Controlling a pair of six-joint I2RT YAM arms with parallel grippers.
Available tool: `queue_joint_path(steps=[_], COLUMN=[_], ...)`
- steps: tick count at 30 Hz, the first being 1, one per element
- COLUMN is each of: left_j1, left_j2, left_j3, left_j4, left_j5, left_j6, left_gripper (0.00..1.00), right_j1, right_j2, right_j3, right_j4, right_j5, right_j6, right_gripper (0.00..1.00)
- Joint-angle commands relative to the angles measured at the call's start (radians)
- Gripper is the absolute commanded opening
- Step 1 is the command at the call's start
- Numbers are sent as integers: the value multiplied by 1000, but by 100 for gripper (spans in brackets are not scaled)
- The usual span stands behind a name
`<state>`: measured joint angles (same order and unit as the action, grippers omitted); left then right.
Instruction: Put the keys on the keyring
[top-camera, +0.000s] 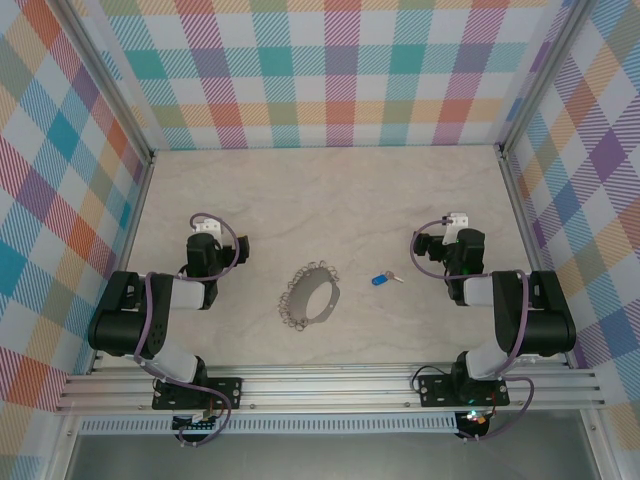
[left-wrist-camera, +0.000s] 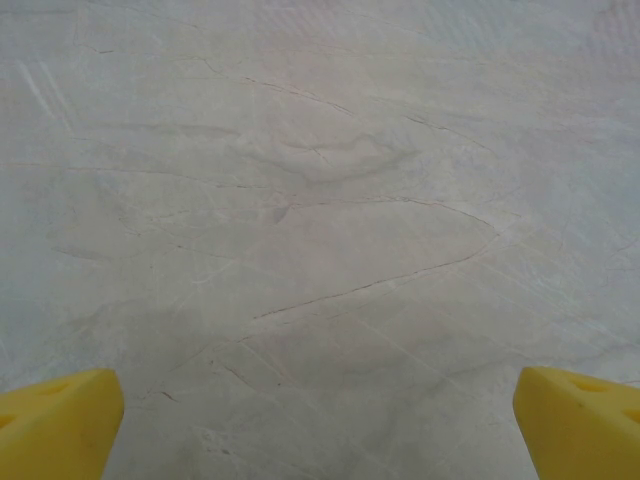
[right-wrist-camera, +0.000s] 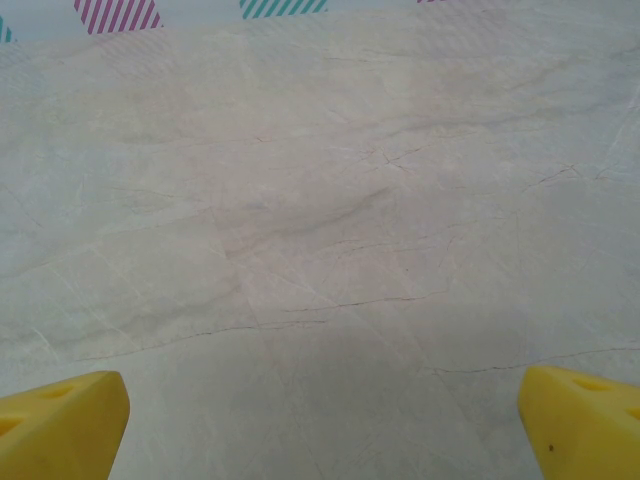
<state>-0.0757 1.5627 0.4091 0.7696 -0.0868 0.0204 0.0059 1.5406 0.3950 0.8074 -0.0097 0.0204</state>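
The keyring (top-camera: 291, 303), a thin silver hoop with small silvery links bunched along its rim, lies flat on the marble table near the middle front. Just right of it lies the key (top-camera: 378, 281), tiny, with a blue head and a short silver blade, apart from the hoop. My left gripper (left-wrist-camera: 320, 425) hovers over bare table, well left of the keyring, its yellow fingertips (left-wrist-camera: 60, 420) spread wide with nothing between them. My right gripper (right-wrist-camera: 320, 425) hangs right of the key, also open and empty, its yellow fingertips (right-wrist-camera: 580, 425) at the frame corners.
The left arm (top-camera: 150, 320) and right arm (top-camera: 520, 315) are folded near the front rail (top-camera: 330, 388). Checkered walls (top-camera: 330, 70) close in the table at the back and both sides. Bare marble (top-camera: 330, 200) stretches behind the keyring.
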Motion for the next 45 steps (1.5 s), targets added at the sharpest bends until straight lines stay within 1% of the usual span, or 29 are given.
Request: queue_joint_path(steps=[1,23,24,25,27,28,30,32,33,34,35,37,39,42,45], left_j1=[8,11,11,11,11,11,10,4,4,-2,-11,-34,-65,-115,-170], left_j2=[3,-3,-15,-18,-32,-54,-89,-121,-137,-151,-163,-192,-217,-237,-240], left_j3=[19,29,46,51,60,98,172,220,254,295,329,380,411,473,523], left_j4=[27,6,-34,-46,-67,-153,-304,-396,-463,-545,-632,-754,-842,-1002,-1155], left_j5=[12,15,16,18,0,-21,-29,-45,-27,-13,-20,-27,-38,-56,-85], left_j6=[15,13,13,13,7,-5,-6,-11,-20,-27,-43,-105,-181,-325,-484], left_gripper=[100,100,100,100,100,100,100,100,100,100,100,100,100,100,100], right_j1=[-4,-3,-3,-4,-4,-4,-3,-4,-5,-5,-4,-2,9,81,198], right_j2=[-7,-7,-23,-60,-127,-150,-179,-182,-176,-163,-151,-136,-127,-126,-137], right_j3=[19,20,36,67,165,221,319,413,473,527,561,595,619,641,630], right_j4=[15,16,-24,-106,-350,-459,-634,-797,-905,-987,-1030,-1050,-1083,-1165,-1225], right_j5=[-18,-11,15,37,46,43,29,72,84,43,-13,-195,-283,-332,-327], right_j6=[-10,-8,3,11,17,44,117,277,367,386,388,379,400,406,404], right_gripper=[100,100,100,100,100,100,100,100,100,100,100,100,98,95,94])
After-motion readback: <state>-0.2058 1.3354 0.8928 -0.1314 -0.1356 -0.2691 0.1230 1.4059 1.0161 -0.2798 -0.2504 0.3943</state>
